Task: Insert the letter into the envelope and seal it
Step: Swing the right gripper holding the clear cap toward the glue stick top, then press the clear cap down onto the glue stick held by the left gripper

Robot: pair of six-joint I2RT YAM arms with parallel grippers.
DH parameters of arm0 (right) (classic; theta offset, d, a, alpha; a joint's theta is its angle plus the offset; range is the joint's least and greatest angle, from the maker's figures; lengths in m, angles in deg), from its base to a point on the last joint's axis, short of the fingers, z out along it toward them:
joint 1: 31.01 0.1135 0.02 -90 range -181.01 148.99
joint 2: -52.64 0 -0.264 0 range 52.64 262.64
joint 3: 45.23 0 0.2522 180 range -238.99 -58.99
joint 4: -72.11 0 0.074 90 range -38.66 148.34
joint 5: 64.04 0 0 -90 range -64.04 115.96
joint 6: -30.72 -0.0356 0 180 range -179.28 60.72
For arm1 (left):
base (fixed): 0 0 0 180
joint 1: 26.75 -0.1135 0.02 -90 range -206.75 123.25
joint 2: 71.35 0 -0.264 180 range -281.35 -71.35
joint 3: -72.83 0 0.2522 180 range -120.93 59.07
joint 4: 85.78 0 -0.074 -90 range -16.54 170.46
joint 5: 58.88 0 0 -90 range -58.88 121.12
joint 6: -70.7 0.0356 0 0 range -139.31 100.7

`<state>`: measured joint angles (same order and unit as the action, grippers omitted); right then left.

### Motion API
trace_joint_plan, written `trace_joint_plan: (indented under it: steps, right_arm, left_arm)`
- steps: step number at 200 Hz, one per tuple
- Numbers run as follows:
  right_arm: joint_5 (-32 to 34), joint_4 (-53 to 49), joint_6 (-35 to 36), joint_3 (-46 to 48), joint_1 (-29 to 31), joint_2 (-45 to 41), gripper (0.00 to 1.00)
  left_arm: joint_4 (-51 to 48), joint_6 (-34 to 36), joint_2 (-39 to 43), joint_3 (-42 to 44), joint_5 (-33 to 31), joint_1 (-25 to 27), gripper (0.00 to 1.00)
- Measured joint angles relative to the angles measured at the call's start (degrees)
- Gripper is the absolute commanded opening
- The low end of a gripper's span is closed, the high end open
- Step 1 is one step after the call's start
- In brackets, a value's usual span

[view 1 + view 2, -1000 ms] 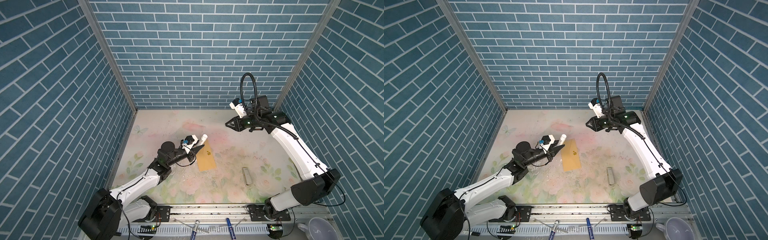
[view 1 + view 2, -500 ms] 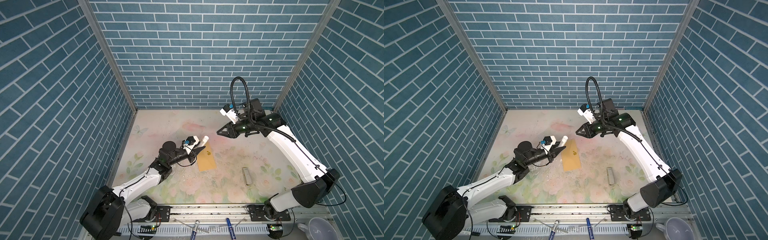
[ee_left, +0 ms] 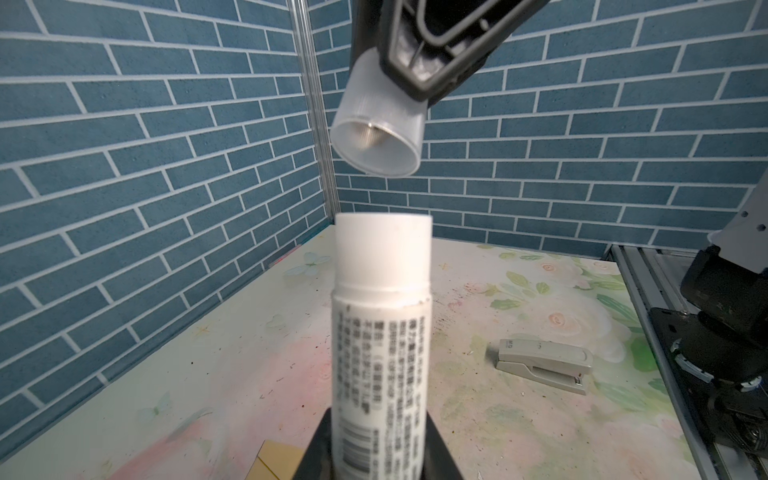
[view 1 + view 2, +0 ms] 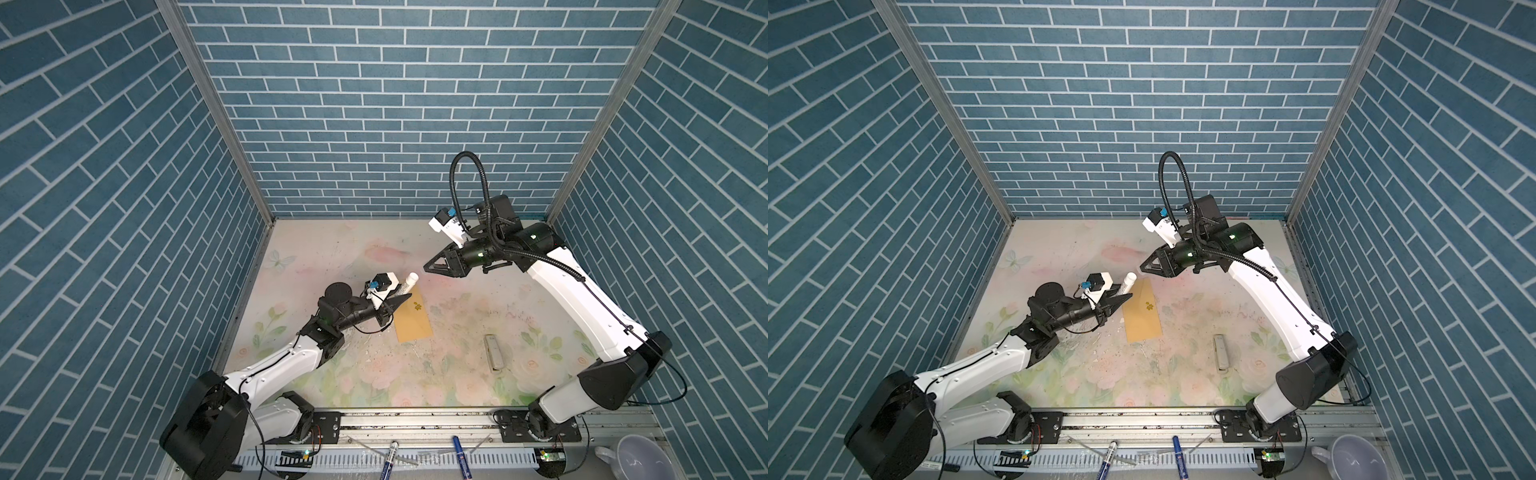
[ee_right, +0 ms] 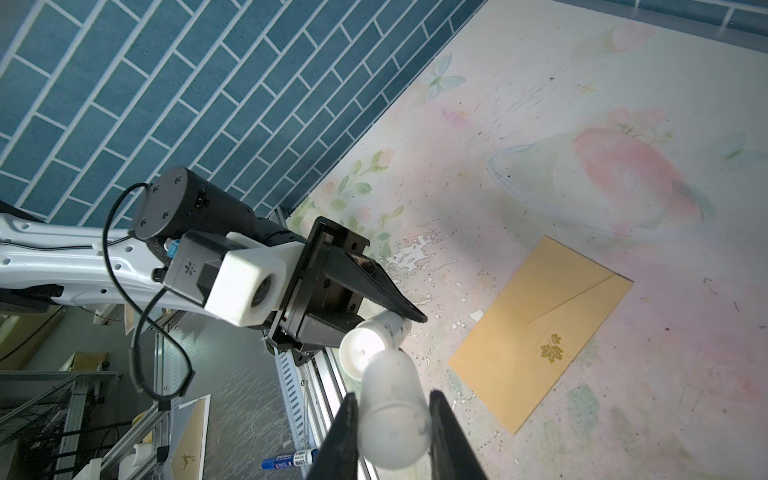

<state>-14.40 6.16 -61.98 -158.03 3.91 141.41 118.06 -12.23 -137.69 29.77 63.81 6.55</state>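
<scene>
Over the last second the right hand (image 4: 429, 267) has moved a short way from right of centre towards the middle of the table (image 4: 340, 257), and it now hangs just beside the left hand (image 4: 400, 298). The right hand is pinching a translucent, cup-shaped plastic cap (image 5: 392, 415). The left hand is pinching a white cylindrical plastic glue stick (image 3: 380, 332) with small printed text, its open end raised towards the cap. In the left wrist view the cap mouth (image 3: 376, 153) faces the stick tip but is tilted off its axis, and a clear gap separates them, so the cap is not yet on. We judge that the step in hand is recapping the glue, which implies that gluing is finished. The long rectangular mustard-yellow kraft paper envelope (image 4: 413, 318) lies flat on the table just beside the left hand. Its pointed flap is folded down, and a small gold leaf-shaped sticker (image 5: 550, 348) sits at the flap point. The letter is not visible in any view, and we infer that it is inside the envelope. We cannot confirm that the flap is bonded. A grey metal stapler (image 4: 494, 353) lies well apart from the envelope, on the right arm's side. Two blue-and-white markers (image 4: 388, 455) rest on the front rail, off the table. Nothing obstructs the path between cap and stick. The only difficulty is aligning the tilted cap with the tip.
</scene>
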Motion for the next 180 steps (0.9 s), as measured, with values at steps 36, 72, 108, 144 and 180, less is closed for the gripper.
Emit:
trace_joint_plan:
  steps: [36,72,108,144,180]
  right_arm:
    - [0.02,-0.81,0.07,-0.46,0.94,1.44,0.08]
    - [-0.02,-1.42,0.13,-0.66,1.84,1.99,0.08]
    - [-0.39,-1.42,0.13,-0.66,2.23,1.99,0.08]
    - [-0.68,-1.36,0.13,-0.72,2.60,2.21,0.09]
    - [-0.90,-1.38,0.13,-1.64,2.84,2.93,0.12]
  left_arm:
    - [0.11,0.00,0.00,0.00,0.00,0.00,0.00]
    - [0.35,0.00,0.00,0.00,0.02,0.00,0.00]
    - [0.35,0.00,-0.07,0.00,0.02,0.00,0.00]
    - [0.35,-0.02,-0.31,0.00,0.24,0.00,0.00]
    - [0.35,-0.15,-0.33,0.00,0.35,0.00,0.00]
